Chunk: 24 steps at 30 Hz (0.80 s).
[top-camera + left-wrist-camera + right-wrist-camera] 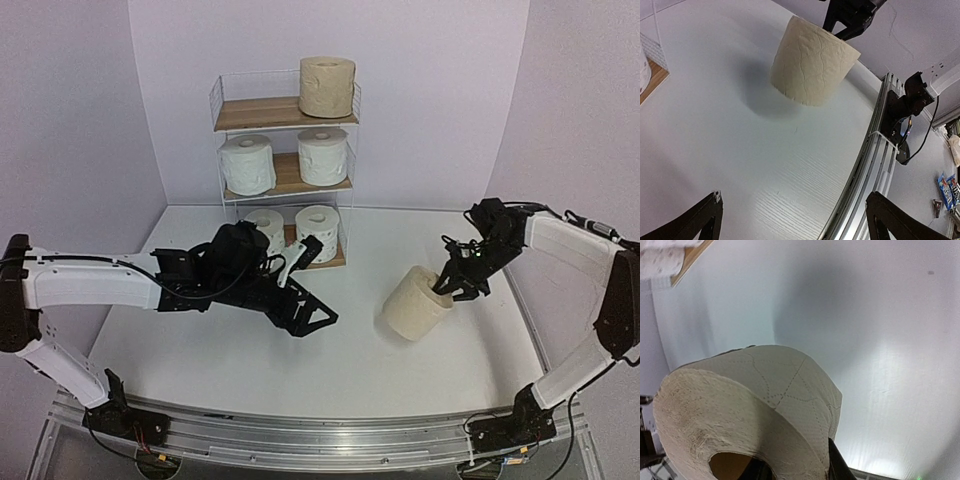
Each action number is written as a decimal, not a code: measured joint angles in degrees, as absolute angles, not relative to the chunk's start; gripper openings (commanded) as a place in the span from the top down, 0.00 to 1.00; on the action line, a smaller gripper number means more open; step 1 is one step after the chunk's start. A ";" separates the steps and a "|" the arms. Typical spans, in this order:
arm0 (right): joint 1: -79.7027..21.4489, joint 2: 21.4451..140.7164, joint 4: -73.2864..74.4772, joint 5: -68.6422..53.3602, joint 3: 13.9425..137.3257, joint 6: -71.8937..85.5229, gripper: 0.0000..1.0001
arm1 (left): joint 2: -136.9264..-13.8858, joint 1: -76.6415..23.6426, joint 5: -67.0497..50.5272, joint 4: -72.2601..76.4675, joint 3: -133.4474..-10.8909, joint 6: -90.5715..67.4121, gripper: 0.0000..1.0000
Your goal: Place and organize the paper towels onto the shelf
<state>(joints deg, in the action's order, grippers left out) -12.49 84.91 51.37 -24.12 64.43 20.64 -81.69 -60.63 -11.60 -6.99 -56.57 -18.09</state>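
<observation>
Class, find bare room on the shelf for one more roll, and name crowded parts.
Free: the top board, left half, between the side rail and the tan roll. Crowded: the middle tier and bottom tier, two rolls each.

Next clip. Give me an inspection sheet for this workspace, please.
Surface: white table, no spills seen.
Job's things: shelf holds five rolls: top tan roll, white rolls in the middle, bottom rolls; loose tan roll tilted, not yet shelved.
Clutter: blue packets beyond the rail.
Grippers: left gripper open, holding nothing; right gripper fingers pinch the loose tan roll's rim.
Cables: black cable along the left arm.
Surroundings: lilac walls.
</observation>
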 measured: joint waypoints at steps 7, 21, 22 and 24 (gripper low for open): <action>-22.78 89.30 56.17 -34.76 70.39 17.61 0.82 | -89.64 -62.66 -16.37 -4.31 -63.43 -9.67 0.00; -28.55 92.03 58.83 -37.81 74.77 20.13 0.83 | -98.48 -67.30 -11.86 -5.58 -72.35 -4.61 0.00; -28.64 92.24 59.11 -37.65 74.84 20.40 0.83 | -98.89 -67.67 -10.91 -6.32 -72.90 -4.30 0.00; -28.99 92.62 59.77 -37.28 75.11 20.91 0.83 | -99.81 -68.29 -9.32 -7.84 -74.02 -3.88 0.01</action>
<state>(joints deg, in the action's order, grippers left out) -28.99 92.62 59.77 -37.28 75.11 20.91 -99.81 -68.29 -9.32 -7.84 -74.02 -3.88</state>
